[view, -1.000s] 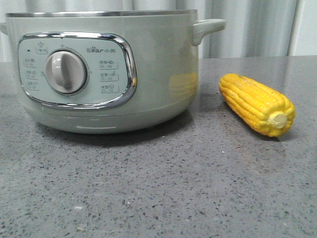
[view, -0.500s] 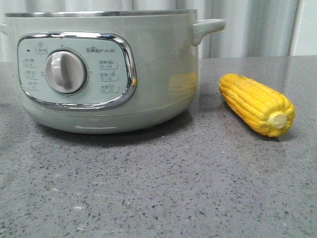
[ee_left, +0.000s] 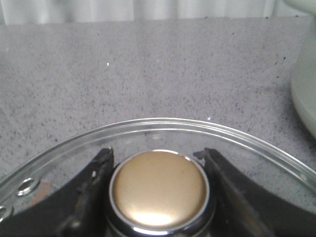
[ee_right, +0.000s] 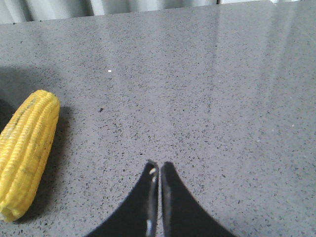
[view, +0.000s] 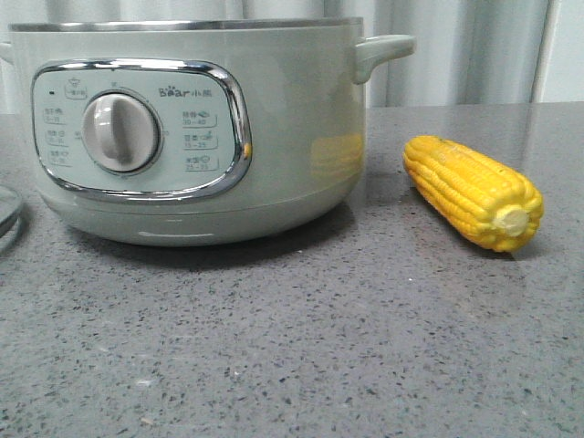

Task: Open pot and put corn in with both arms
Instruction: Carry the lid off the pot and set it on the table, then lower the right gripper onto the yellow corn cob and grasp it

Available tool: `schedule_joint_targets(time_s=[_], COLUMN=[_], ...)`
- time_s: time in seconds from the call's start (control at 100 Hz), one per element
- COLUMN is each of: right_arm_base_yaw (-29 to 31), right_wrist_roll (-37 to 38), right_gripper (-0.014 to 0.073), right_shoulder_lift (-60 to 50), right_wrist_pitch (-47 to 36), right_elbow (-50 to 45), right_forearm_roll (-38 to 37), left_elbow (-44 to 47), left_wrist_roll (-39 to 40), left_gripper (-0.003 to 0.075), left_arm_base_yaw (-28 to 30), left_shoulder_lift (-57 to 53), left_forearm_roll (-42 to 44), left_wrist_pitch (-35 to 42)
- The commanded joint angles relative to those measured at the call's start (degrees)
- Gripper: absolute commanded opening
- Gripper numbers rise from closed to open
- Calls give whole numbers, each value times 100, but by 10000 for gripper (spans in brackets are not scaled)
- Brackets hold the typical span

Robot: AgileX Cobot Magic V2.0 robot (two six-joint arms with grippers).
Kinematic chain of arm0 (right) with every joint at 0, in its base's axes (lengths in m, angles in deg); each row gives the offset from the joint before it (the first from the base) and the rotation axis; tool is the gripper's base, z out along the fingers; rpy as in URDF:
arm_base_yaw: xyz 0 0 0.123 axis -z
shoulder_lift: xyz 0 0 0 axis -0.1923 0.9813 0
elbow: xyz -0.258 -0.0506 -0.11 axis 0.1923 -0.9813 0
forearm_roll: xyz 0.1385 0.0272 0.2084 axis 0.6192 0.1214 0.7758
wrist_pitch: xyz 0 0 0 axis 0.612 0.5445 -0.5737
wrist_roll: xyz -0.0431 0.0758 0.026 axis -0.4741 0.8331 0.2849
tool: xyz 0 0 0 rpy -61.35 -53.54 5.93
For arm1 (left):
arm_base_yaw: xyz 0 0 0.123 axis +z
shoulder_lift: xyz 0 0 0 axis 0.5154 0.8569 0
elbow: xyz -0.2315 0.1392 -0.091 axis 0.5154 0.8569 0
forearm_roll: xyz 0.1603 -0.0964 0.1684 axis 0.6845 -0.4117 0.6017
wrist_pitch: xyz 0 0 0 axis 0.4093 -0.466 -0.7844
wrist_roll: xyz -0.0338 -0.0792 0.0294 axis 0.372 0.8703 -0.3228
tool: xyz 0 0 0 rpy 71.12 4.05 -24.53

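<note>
Left gripper [ee_left: 158, 197] fingers [ee_left: 96, 182] clamped on lid [ee_left: 247, 143] knob, lid at frame's left edge, clear of pot [view: 192, 128] mouth. Right gripper [ee_right: 159, 170] pressed shut, empty. Corn [view: 474, 192] on table [view: 319, 338], lower right of pot, awaiting pickup.

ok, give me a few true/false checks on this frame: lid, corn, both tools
1. The left tool is shut on the lid, fingers either side of its gold knob. True.
2. The corn lies inside the pot. False: it lies on the countertop, on the robot's right of the pot and apart from it.
3. The right tool holds the corn. False: its fingers are closed together on nothing, the corn off to one side.
4. The corn's pale stub end faces the front camera. True.
5. The pot's dial is on the front panel. True.
</note>
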Motion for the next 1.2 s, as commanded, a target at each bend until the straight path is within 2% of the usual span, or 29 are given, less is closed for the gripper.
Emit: schedule_joint_targets(time_s=[0.0,0.11,0.33,0.54,0.61,0.74,0.81,0.93,1.04,1.13,1.19], right_arm_base_yaw=[6,6,6,6,6,6,6,-4,-167,-351,-469], right_wrist_roll=[-23,-23,-23,-23,-23,-23,-23,-23,-23,-81,-291], right_gripper=[-74,-74,-74,-74,-74,-74,-74,-74,-74,-69,-37], right_shoulder_lift=[79,79,79,79,79,79,79,79,101,225,412], right_wrist_pitch=[-468,-468,-468,-468,-468,-468,-388,-290,-214,78,398], right_elbow=[159,159,159,159,159,159,159,159,239,440,656], right_forearm_roll=[-6,-6,-6,-6,-6,-6,7,7,7,7,7], left_elbow=[-219,-219,-219,-219,-219,-219,-219,-232,-337,-423,-479], left_wrist_roll=[134,248,717,717,717,717,717,717,717,717,717], left_gripper=[-20,-20,-20,-14,45,272,339,351,367,385,388], left_arm_base_yaw=[-6,-6,-6,-6,-6,-6,-6,-6,-6,-6,-6], left_shoulder_lift=[103,299,678,792,792,792,792,781,594,316,75], left_forearm_roll=[88,248,1183,1225,1225,1225,1225,1215,1215,1215,1215], left_wrist_pitch=[903,903,903,893,893,903,968,1238,1129,1105,1093])
